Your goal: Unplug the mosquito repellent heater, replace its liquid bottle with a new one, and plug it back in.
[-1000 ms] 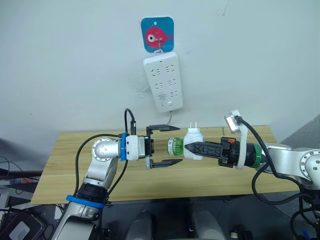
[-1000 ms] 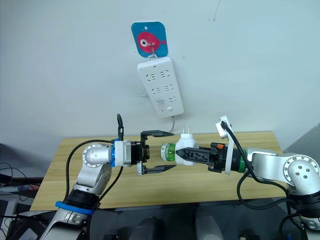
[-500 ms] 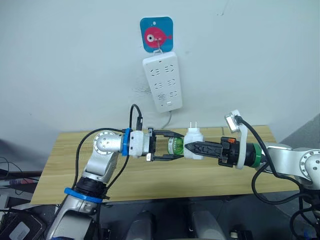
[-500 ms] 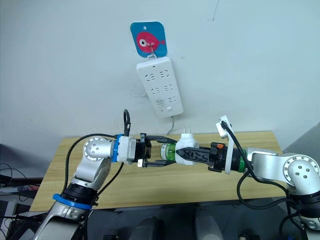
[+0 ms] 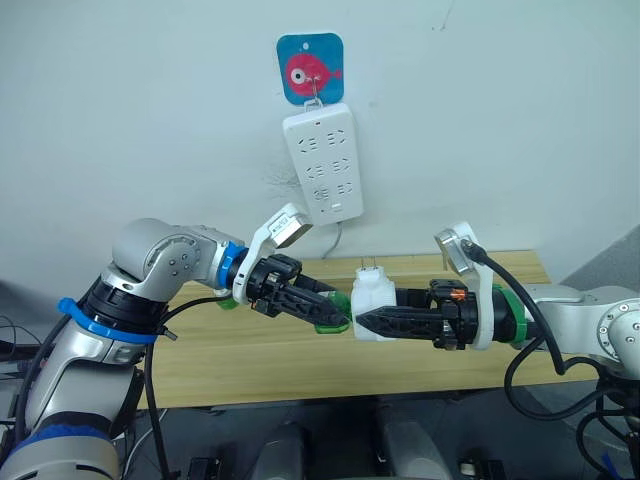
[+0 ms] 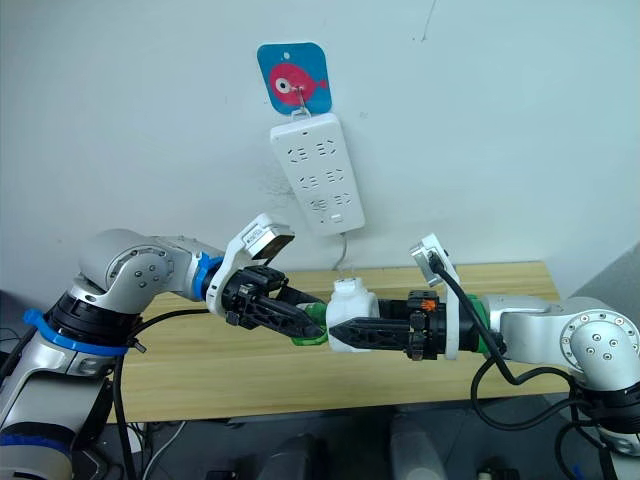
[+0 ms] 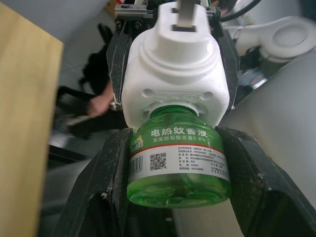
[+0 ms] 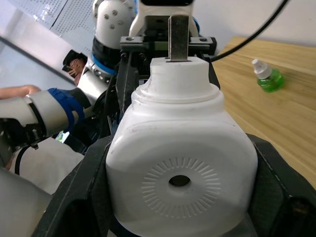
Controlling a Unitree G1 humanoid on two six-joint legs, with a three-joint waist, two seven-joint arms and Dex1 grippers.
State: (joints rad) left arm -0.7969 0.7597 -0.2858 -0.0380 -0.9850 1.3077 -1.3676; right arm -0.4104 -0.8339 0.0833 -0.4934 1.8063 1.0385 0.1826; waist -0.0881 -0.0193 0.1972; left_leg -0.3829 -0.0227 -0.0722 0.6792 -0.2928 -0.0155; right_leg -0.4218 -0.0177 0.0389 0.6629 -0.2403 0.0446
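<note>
Status: the mosquito repellent heater (image 5: 372, 305) is unplugged and held in mid-air over the wooden table (image 5: 300, 350), roughly at 6 o'clock from the wall power strip (image 5: 322, 163).

Right gripper (image 5: 360, 321): both fingers closed on the sides of the white heater body, prongs pointing up.

Left gripper (image 5: 340, 322): fingers closed on the green liquid bottle (image 7: 177, 160), one finger pressed against each side. The bottle neck sits inside the heater's socket, at 9 o'clock from the heater in the head views.

A second green bottle (image 8: 267, 77) stands on the table, well apart from both grippers.

Judgement: step one is complete. Which bottle is the new one cannot be determined, so the swap is either starting or finishing. Remaining: complete the bottle change, then re-insert the prongs into the power strip
</note>
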